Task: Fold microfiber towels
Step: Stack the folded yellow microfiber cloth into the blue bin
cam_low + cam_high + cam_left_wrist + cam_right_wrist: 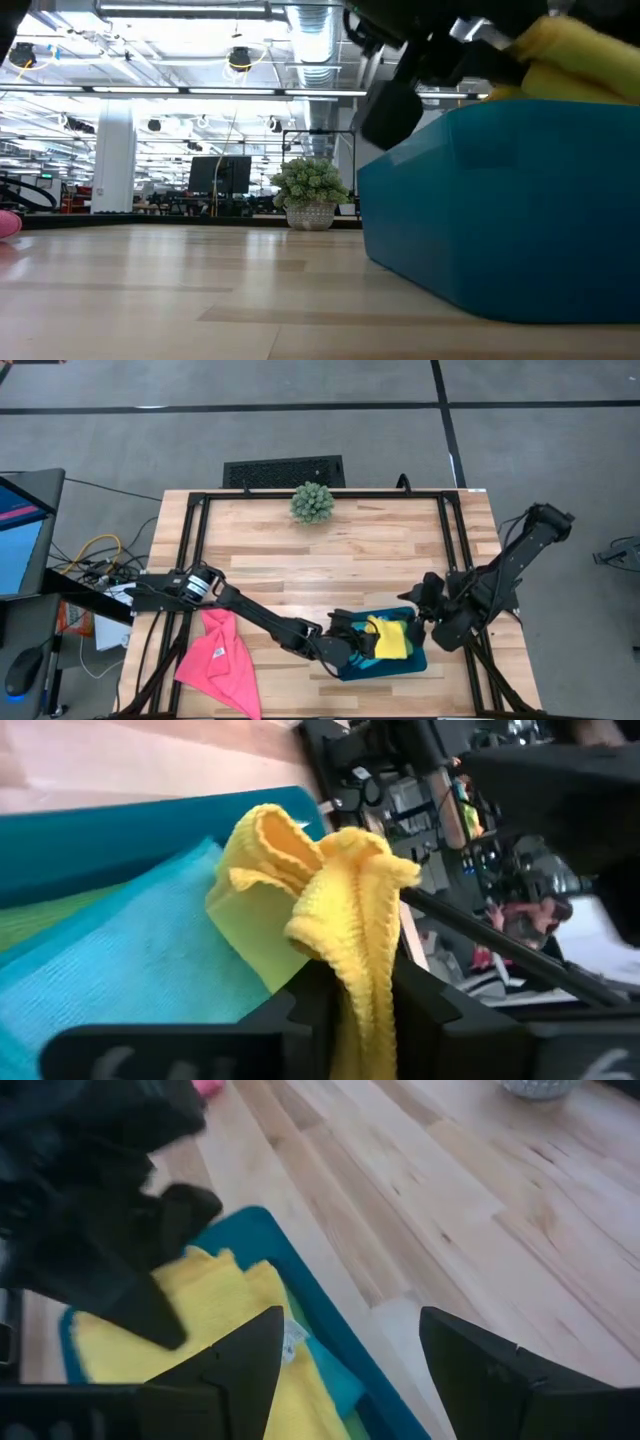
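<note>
A dark teal tray sits on the table near its front edge, right of the middle. In it a yellow towel lies on a sky blue towel, with a green one beneath. My left gripper reaches in from the left and is shut on the yellow towel. My right gripper hovers open at the tray's right end with nothing between its fingers. A pink towel lies crumpled flat on the table at the near left. My left gripper pinches a bunched-up fold of the yellow towel between its two fingers, several layers together. The fingers come from the table's left, slanting slightly down. The bunch stands up past the fingertips, and the rest of the towel lies on the blue towel in the tray.
A spiky green ball plant in a pot stands at the middle of the table's far edge. Bare wood lies between it and the tray. In the low view the tray's wall fills the right side.
</note>
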{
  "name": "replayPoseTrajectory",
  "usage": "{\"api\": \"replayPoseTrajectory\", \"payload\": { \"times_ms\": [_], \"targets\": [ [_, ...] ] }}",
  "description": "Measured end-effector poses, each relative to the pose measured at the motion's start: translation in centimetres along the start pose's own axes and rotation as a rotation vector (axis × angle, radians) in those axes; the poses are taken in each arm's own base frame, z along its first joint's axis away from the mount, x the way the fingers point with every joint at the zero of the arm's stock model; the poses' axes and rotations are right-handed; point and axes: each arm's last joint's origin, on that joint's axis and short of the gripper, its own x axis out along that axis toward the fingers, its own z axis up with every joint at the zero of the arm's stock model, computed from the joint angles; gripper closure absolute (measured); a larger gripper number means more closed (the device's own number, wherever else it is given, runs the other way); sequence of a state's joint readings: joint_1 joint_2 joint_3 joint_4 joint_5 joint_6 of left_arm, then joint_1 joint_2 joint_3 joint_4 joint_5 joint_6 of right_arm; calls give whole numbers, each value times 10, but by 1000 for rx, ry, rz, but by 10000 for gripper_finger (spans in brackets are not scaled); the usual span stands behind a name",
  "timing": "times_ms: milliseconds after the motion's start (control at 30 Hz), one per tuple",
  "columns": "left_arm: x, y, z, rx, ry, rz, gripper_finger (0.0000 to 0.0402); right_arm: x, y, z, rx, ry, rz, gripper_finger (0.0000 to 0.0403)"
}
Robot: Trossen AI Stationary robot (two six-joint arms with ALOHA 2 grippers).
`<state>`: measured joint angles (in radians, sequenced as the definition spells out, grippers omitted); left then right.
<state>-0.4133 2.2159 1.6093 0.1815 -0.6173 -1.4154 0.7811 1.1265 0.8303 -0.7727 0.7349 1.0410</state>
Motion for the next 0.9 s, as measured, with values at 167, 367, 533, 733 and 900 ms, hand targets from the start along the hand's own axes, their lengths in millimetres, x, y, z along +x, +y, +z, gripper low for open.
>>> {"api": "replayPoseTrajectory", "payload": {
  "times_ms": [167,367,533,733,900],
  "targets": [
    [-1,-6,2,21,36,-23,292,10,6,-7,-19,23,-32,143],
    [2,-2,4,40,109,1,229,8,10,-11,-11,29,-19,143],
    [4,3,12,56,218,56,191,2,14,-16,-2,29,19,143],
    [-10,-3,33,134,281,162,175,-4,22,-21,16,14,76,143],
    [-39,-11,57,221,245,311,175,-5,29,-25,14,-11,99,143]
  ]
}}
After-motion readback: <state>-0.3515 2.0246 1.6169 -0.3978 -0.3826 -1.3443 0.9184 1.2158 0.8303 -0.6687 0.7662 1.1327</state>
